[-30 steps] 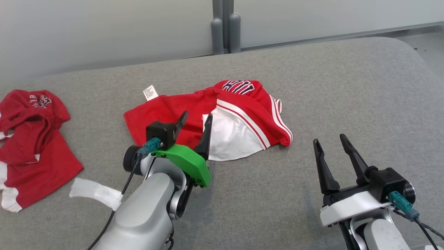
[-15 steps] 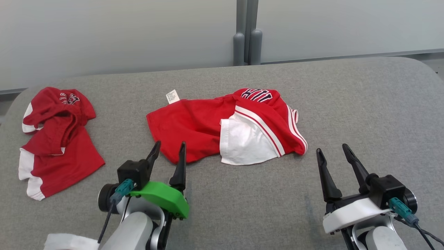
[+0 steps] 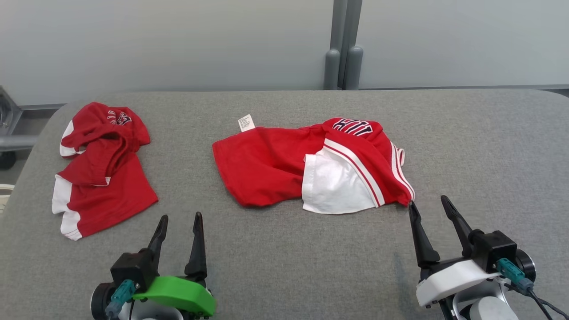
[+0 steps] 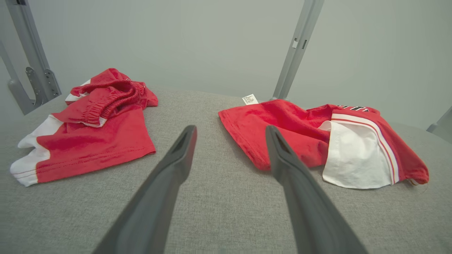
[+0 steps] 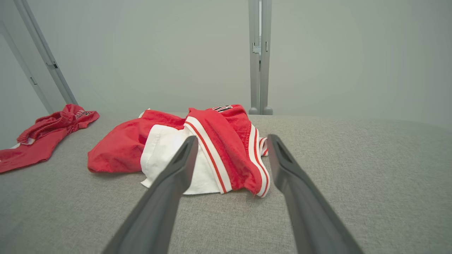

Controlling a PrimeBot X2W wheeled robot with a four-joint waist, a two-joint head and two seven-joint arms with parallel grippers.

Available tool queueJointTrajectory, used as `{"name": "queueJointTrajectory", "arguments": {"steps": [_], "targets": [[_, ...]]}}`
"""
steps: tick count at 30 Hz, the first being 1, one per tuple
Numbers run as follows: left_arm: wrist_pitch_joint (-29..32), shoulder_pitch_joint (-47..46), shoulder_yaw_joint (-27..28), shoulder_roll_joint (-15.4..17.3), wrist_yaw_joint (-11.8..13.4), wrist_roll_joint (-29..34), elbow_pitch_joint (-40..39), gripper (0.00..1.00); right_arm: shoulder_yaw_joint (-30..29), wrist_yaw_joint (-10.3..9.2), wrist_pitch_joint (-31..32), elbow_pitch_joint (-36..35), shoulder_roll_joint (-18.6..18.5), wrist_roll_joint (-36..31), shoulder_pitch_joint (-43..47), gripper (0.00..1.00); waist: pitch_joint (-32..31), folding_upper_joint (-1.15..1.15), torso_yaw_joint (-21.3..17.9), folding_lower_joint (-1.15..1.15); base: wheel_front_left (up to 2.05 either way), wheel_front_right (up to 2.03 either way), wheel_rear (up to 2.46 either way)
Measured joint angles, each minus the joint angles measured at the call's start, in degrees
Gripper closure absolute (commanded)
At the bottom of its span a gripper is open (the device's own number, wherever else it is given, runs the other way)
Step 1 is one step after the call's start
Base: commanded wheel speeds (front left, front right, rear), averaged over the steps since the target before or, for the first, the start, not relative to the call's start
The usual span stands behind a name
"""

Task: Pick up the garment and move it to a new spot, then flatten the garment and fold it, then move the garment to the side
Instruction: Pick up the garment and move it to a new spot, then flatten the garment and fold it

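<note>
Left claw [image 3: 181, 217], lower left of the head view: fingers apart, holding nothing, pointing away from the robot over bare table [image 3: 284, 266]. In the left wrist view the left claw [image 4: 230, 128] aims at the gap between the two pieces of clothing and is clear of both.

Right claw [image 3: 427, 202], lower right: fingers likewise apart and empty. Its inner fingertip appears just beside the near right corner of the garment [image 3: 266, 169]; contact cannot be told. In the right wrist view the right claw [image 5: 232, 138] frames that striped corner of the garment [image 5: 226, 148].

The garment, red with white stripes, lies crumpled near the table's middle, between the two claws and farther from the robot. A white panel [image 3: 333, 186] is turned out on its near side. A small white label [image 3: 245, 122] sticks out at its far left edge.

A second garment [image 3: 102, 178], red with white trim, lies bunched at the table's left end, well apart from the first.

Two grey posts [image 3: 344, 66] stand against the pale wall [image 3: 178, 44] beyond the table.
</note>
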Motion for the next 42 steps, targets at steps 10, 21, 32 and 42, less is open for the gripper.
{"name": "queueJointTrajectory", "arguments": {"steps": [10, 21, 32, 42], "targets": [[0.01, 4.74, 1.8, 0.45, 0.77, 1.22, -4.55, 0.0, -1.27, 0.0, -0.01, 6.22, 0.0, -3.65, -2.22, 0.0, -0.19, 0.0, 2.96, 0.0, 0.0, 0.0, 0.0], [0.01, 3.39, 1.47, -0.22, 0.32, 2.02, -5.25, 0.0, -4.67, 0.0, -0.01, 21.0, -0.01, -9.96, -10.98, 0.0, 3.35, 0.0, 7.41, 0.0, 0.0, 0.0, 0.0], [0.0, 2.47, 2.18, -1.53, -0.49, 2.46, -4.45, 0.0, -9.65, 0.0, -0.01, 33.44, 0.03, -14.51, -18.63, 0.0, 6.77, 0.0, 12.38, 0.0, 0.0, 0.0, 0.0], [0.01, 2.39, 3.39, -2.09, -1.11, 2.94, -3.76, 0.0, -12.52, 0.0, -0.19, 39.67, 0.02, -17.49, -22.82, 0.77, 8.12, 0.0, 12.86, 0.0, 0.0, 0.0, 0.0]]}}
